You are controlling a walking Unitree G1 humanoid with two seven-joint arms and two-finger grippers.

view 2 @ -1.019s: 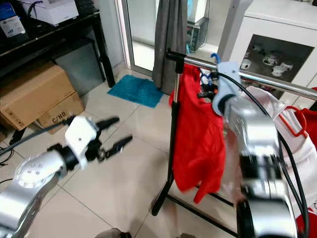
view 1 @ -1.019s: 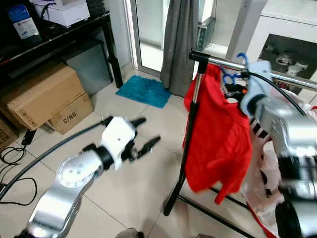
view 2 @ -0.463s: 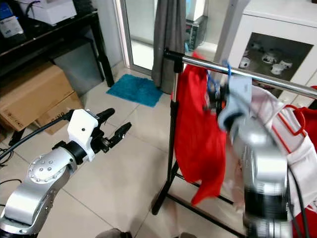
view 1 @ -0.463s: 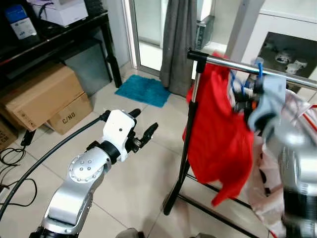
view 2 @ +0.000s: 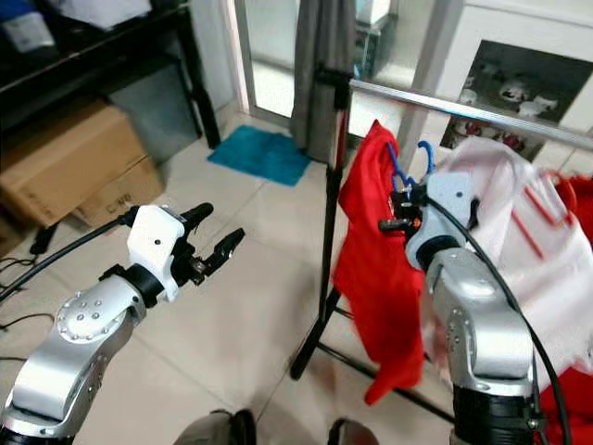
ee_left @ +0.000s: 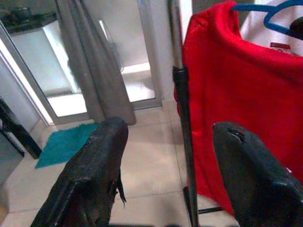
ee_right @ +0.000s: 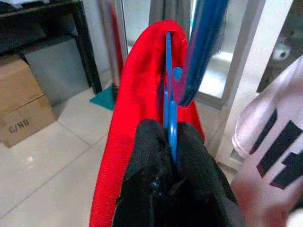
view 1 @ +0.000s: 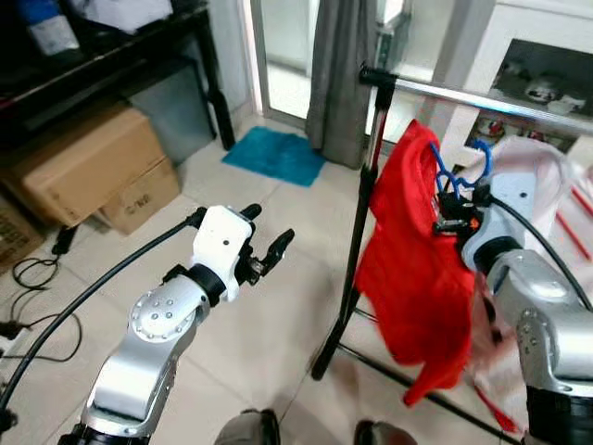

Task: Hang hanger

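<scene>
A blue hanger point(view 1: 460, 176) carries a red shirt point(view 1: 417, 269). My right gripper point(view 2: 397, 211) is shut on the hanger's neck, and in the right wrist view the black fingers point(ee_right: 151, 175) pinch the blue hanger point(ee_right: 169, 94) over the red shirt point(ee_right: 125, 123). The hook point(view 2: 422, 153) hangs a little below the metal rail point(view 2: 445, 97) of the clothes rack, not touching it. My left gripper point(view 1: 269, 230) stays open and empty, left of the rack post point(view 1: 357, 232). The left wrist view looks past its fingers point(ee_left: 94, 170) at the post point(ee_left: 182, 118).
A white shirt with black print point(view 2: 519, 241) hangs on the rail to the right. Cardboard boxes point(view 1: 83, 162) sit under a black shelf on the left. A teal mat point(view 1: 278, 153) and a grey curtain point(view 1: 343, 74) lie beyond. Cables point(view 1: 28, 269) trail on the floor.
The view has shifted. My right gripper, with the hanger and red shirt, has moved a little way while staying at about the same height. The left gripper stays open, nearly where it was.
</scene>
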